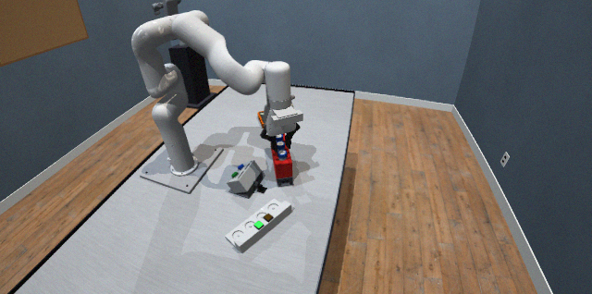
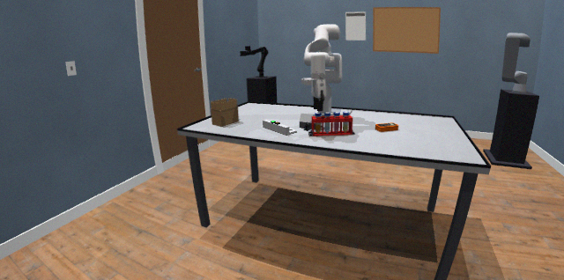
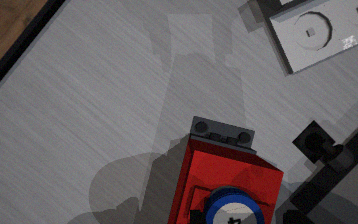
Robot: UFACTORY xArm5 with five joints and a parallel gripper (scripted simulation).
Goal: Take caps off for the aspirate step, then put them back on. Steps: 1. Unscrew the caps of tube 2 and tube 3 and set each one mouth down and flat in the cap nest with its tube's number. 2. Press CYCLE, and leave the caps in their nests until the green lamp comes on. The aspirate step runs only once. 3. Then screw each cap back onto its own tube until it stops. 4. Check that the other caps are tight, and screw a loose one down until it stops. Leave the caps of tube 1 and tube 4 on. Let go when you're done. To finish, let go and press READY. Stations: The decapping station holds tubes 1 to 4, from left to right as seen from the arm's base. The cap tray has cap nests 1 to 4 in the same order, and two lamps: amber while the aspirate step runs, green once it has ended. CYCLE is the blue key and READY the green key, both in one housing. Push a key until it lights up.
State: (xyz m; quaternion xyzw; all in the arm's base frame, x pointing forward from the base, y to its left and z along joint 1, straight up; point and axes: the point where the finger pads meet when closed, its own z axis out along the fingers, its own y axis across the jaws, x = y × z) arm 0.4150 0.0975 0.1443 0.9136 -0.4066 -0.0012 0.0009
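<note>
Here the jaws hang half spread, pinching nothing, just above the capped tubes at one end of the red decapping station [image 1: 282,165]. Ahead of the jaws, the blue cap of tube 4 [image 3: 234,211] sits on its tube at the same end. Beyond it on the tabletop [image 1: 139,238] lies the cap tray [image 1: 240,241], its green lamp [image 1: 258,225] lit.
</note>
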